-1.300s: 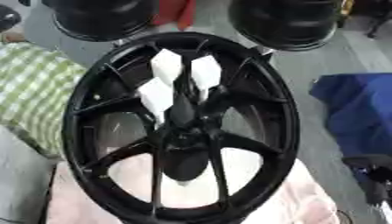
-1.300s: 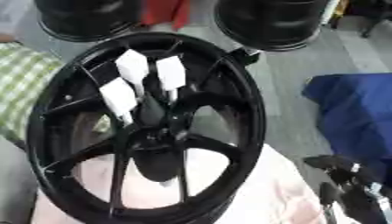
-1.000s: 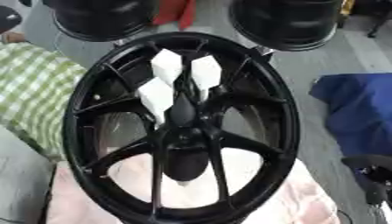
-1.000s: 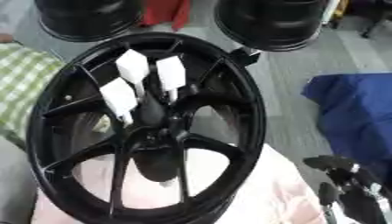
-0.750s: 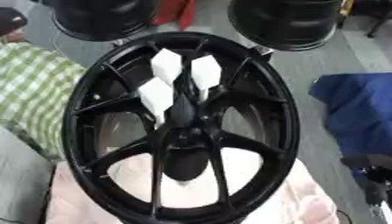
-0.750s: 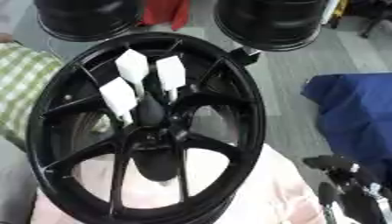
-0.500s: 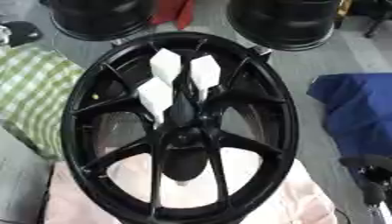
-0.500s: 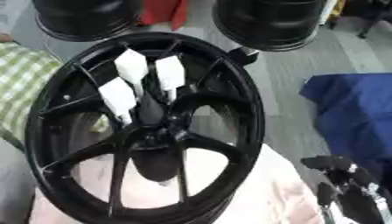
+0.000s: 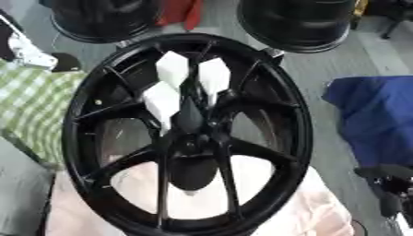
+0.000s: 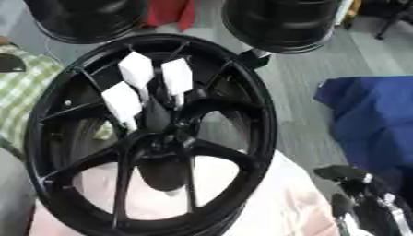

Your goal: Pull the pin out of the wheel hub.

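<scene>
One black spoked wheel hub (image 9: 190, 138) is counted in front. Three white block-shaped pins are seen in it: upper left (image 9: 172, 69), upper right (image 9: 214, 75), lower left (image 9: 162, 100). Two more black wheels are seen behind, left (image 9: 105, 18) and right (image 9: 297, 20). One blue cloth (image 9: 373, 120), one green checked cloth (image 9: 32, 110) and one pink cloth (image 10: 274, 203) are counted. Two robot hands are seen, at the lower right and the upper left.
</scene>
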Robot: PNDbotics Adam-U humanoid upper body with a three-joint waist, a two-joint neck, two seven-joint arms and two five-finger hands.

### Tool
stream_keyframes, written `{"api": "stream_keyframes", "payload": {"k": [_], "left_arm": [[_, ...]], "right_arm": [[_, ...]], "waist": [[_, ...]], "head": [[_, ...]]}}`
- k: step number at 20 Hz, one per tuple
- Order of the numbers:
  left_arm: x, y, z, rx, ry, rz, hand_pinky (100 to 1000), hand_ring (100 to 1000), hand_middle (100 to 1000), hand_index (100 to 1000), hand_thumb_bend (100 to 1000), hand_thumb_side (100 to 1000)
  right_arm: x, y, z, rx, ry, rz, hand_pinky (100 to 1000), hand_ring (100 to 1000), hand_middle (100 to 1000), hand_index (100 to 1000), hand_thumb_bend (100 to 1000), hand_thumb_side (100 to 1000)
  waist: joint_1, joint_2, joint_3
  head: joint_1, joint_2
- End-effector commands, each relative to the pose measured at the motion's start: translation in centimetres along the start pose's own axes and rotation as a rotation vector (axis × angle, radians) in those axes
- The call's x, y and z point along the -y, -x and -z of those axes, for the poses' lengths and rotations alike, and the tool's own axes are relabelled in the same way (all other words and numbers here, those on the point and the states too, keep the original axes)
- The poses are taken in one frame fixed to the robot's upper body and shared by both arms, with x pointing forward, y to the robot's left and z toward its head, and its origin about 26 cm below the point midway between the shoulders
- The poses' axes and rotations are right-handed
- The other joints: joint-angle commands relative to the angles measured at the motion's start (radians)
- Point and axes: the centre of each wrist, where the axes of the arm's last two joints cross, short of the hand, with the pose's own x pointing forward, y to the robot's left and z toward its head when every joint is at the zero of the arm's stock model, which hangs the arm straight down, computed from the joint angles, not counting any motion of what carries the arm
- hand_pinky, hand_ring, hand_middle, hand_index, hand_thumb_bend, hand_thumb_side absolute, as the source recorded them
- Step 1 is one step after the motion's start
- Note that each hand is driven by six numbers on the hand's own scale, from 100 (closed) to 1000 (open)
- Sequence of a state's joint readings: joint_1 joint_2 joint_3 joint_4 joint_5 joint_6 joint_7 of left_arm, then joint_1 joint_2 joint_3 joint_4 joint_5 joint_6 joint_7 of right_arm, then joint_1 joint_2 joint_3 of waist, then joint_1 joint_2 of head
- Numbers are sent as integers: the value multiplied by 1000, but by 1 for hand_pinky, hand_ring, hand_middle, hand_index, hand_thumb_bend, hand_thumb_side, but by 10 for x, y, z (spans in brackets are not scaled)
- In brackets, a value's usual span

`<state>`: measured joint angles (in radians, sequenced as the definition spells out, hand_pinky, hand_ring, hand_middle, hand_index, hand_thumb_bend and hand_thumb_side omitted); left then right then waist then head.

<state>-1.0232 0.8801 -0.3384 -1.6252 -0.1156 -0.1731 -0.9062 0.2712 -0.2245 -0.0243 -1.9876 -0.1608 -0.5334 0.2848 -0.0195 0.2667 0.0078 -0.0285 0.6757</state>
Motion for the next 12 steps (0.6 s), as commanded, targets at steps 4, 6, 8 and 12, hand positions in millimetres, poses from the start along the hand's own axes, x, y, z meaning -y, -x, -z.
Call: {"api": "stream_keyframes", "payload": {"k": [4, 6, 8, 12], "left_arm": [[-7, 0, 7, -3, 15, 44, 831, 678, 692, 863, 413, 316], [-8, 2, 11, -7, 13, 47, 837, 718, 725, 862, 406, 295], [-10, 3, 15, -16, 12, 53, 842, 748, 754, 862, 400, 271], [-11, 5, 23, -30, 3, 57, 851, 763, 768, 860, 396, 248]], "right_arm": [[1, -3, 4, 6, -19, -6, 813, 754, 642, 780, 100, 310], [0, -3, 5, 5, -23, -5, 813, 754, 642, 780, 100, 311], [0, -3, 6, 5, -29, -3, 813, 754, 642, 780, 100, 313], [-2, -3, 8, 6, -35, 0, 814, 754, 641, 780, 100, 315]], "waist": [[3, -10, -2], [3, -8, -3], [3, -6, -5], [3, 1, -14]], "head": [[1, -3], [2, -3], [3, -5], [8, -10]]}}
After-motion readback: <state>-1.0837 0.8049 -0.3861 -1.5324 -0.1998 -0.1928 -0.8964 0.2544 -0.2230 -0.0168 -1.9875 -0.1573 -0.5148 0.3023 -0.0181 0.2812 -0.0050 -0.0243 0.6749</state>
